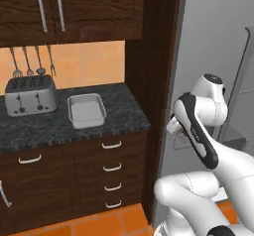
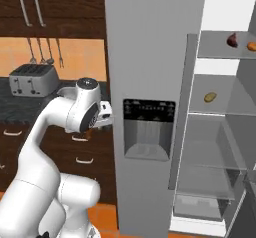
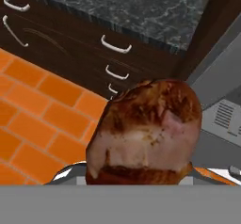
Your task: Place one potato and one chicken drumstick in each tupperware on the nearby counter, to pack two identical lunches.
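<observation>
A: What stands on the counter (image 1: 119,112), from the left?

B: First a silver four-slot toaster (image 1: 30,95), under some hanging kitchen utensils (image 1: 31,61). Just beside it, to the right, lies one tupperware (image 1: 87,110). It is a pale shallow tray, flat on the dark stone, and nothing is inside it. Below the counter are brown drawers (image 1: 111,168) with silver handles.

A: And where is the gripper (image 2: 91,128)?

B: It is to the right of the counter's end, in front of the grey refrigerator door (image 2: 150,72), low, at about the height of the drawers. In the right base view it points down and a little towards the drawers.

A: Are the jaws open?

B: No, they grip the chicken drumstick (image 3: 146,133). In the hand view the browned piece sits very close to the camera and covers the finger tips, so I do not see the fingers themselves. It hangs over the orange floor tiles (image 3: 33,100), well apart from the tupperware.

A: Where is the potato (image 2: 210,97)?

B: Further right, inside the open refrigerator, on the middle glass shelf (image 2: 220,109). It lies alone there. On the shelf above I see a dark red item (image 2: 232,40) and, at the right edge, a small orange piece (image 2: 251,46). What these two are, I cannot tell.
</observation>
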Robot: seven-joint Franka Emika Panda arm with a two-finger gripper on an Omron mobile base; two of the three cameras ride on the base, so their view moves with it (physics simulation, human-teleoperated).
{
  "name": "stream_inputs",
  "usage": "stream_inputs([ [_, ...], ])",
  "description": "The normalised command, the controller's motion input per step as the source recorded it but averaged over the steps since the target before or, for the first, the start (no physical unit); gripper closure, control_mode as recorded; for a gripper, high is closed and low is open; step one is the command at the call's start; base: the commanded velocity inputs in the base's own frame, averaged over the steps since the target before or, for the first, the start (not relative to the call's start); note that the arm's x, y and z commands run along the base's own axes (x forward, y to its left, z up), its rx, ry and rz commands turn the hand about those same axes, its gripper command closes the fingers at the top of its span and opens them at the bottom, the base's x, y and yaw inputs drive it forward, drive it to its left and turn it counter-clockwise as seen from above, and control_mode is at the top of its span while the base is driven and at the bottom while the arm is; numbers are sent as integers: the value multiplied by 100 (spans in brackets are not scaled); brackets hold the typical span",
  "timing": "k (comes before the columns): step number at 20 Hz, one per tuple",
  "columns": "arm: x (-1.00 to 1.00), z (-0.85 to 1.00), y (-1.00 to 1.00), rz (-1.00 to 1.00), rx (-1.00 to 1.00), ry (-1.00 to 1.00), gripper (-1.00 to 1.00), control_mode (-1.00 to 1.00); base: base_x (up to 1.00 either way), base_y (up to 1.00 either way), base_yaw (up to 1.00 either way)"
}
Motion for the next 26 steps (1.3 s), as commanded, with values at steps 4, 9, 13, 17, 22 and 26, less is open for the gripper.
stream_inputs([
  [4,0,0,0,0,0,0,100,100,-27,100,-1],
  [9,0,0,0,0,0,0,100,100,-2,100,-8],
  [13,0,0,0,0,0,0,100,100,0,100,-8],
  [17,0,0,0,0,0,0,100,100,9,100,-1],
  [22,0,0,0,0,0,0,100,100,16,100,0],
  [26,0,0,0,0,0,0,100,100,28,100,-3],
])
